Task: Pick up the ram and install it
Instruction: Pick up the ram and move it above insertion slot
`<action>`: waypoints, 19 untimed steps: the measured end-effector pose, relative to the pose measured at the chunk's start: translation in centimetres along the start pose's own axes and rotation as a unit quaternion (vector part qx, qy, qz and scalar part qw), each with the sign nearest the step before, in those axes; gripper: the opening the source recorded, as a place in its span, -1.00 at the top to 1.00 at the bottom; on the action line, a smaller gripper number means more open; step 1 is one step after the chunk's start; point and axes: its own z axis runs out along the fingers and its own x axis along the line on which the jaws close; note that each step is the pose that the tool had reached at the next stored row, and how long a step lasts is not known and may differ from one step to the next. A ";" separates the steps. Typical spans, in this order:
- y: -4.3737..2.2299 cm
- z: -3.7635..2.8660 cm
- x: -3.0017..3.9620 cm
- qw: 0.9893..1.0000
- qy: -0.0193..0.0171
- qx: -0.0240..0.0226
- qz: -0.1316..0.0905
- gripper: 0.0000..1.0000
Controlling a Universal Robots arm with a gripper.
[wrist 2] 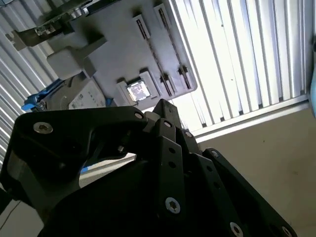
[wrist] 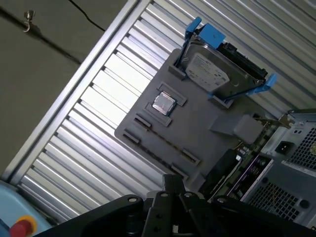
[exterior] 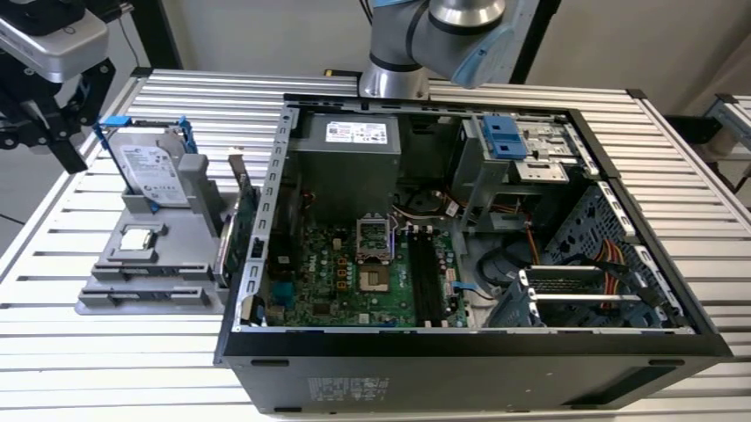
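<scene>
My gripper (exterior: pixel 65 151) hangs above the table at the exterior view's far left, above and left of the grey parts holder (exterior: pixel 105 299). Its fingertips (wrist: pixel 174 183) meet in the first wrist view, shut with nothing visible between them. The holder's long narrow slots (wrist: pixel 163 144) lie below the gripper and hold two thin dark sticks. The ram is in view there. In the open computer case (exterior: pixel 470 343), the motherboard's memory slots (exterior: pixel 425 277) appear as dark strips, and what sits in them is unclear. In the second wrist view the gripper (wrist 2: pixel 163 106) hangs over the holder (wrist 2: pixel 118 49).
On the holder stand a silver hard drive in a blue frame (exterior: pixel 147 167) and a small square chip (exterior: pixel 139 237). A green card with a metal bracket (exterior: pixel 241 233) stands on edge between holder and case. The arm's base (exterior: pixel 405 53) rises behind the case.
</scene>
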 end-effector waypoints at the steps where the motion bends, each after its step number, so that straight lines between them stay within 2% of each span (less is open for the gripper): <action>1: 0.00 0.00 0.00 1.000 0.000 0.000 -0.004 1.00; 10: 0.01 0.00 0.00 0.999 0.002 0.000 -0.035 1.00; 19: 0.00 0.00 0.00 0.998 0.003 -0.001 -0.068 1.00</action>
